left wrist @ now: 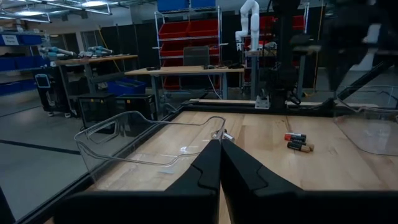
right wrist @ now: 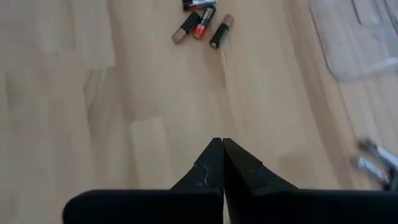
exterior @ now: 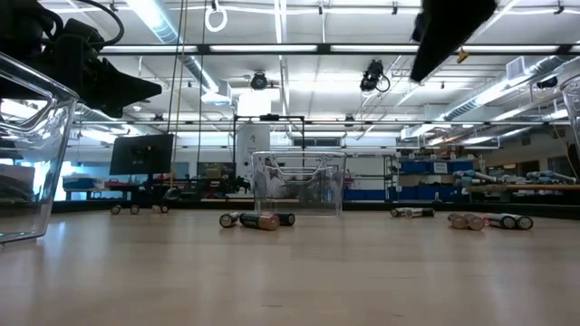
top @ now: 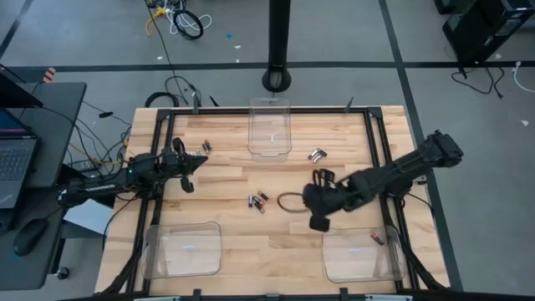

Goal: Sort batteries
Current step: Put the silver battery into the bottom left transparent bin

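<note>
Both dark two-finger grippers hang over the pale wooden table [top: 234,242] with jaws pressed together on nothing, and the small cylindrical batteries lie scattered on the boards.

In the high view the left gripper [top: 189,186] sits at centre left of the frame, and the right gripper [top: 318,223] sits right of centre, just above the lower-right clear plastic bin [top: 359,255], which holds one small cell with a red end [top: 377,239]. A cluster of black and copper-ended batteries [top: 257,201] lies at the middle of the frame between the two arms, a silvery trio [top: 317,155] lies upper right of centre beside the top-centre clear bin [top: 270,127], and another group [top: 206,146] lies upper left. The lower-left clear bin [top: 183,249] shows no cells.
</note>
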Robot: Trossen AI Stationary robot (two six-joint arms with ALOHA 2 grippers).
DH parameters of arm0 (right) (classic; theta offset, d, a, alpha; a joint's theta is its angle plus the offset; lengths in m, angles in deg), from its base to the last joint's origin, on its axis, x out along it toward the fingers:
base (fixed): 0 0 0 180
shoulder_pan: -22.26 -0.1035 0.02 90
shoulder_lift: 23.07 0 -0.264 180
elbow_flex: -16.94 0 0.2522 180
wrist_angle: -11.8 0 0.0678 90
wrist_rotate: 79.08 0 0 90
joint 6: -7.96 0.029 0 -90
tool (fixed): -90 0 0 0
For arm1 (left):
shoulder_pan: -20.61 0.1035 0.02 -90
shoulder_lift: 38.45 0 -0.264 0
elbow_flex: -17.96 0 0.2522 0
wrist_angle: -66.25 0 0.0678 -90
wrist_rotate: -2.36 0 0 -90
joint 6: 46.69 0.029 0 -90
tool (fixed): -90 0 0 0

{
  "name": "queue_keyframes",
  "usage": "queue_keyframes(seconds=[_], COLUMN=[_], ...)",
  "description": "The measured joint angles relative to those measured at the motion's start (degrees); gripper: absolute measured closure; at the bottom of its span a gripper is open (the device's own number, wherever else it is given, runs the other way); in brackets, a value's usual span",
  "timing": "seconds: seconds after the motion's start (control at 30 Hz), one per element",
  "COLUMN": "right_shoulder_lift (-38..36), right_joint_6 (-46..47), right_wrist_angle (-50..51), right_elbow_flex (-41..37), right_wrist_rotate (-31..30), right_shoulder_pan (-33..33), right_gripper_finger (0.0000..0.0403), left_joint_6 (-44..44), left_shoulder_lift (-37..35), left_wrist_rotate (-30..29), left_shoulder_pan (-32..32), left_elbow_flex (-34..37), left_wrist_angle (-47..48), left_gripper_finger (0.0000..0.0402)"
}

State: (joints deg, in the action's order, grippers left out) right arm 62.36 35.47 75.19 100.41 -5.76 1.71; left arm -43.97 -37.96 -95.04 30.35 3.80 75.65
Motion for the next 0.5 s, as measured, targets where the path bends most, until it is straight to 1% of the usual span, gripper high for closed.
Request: queue_keyframes(seconds=[0.1,0.27,0.37,0.5], right_shoulder_lift=[-0.4,-0.4,-0.4,-0.4], right_joint_6=[-7.5,-17.5,-21.5,-24.4], right_wrist_angle=[-7.9,-21.9,-26.9,-32.1], right_elbow_flex=[-4.0,-10.3,-14.2,-18.0], right_wrist_rotate=[3.8,12.9,17.9,20.5], right_shoulder_pan=[4.6,12.8,17.1,21.5], right_gripper_finger=[0.0397,0.0397,0.0397,0.0397], left_joint_6=[0.0,-0.1,-0.6,-1.5], left_shoulder_lift=[0.0,0.0,0.0,0.0], left_wrist_rotate=[0.0,0.0,0.0,0.0], left_shoulder_pan=[0.0,0.0,0.0,0.0], left_elbow_flex=[0.0,0.0,0.0,0.0], left_wrist_angle=[0.0,-0.7,-1.9,-6.2], left_gripper_finger=[0.0385,0.0385,0.0385,0.0385])
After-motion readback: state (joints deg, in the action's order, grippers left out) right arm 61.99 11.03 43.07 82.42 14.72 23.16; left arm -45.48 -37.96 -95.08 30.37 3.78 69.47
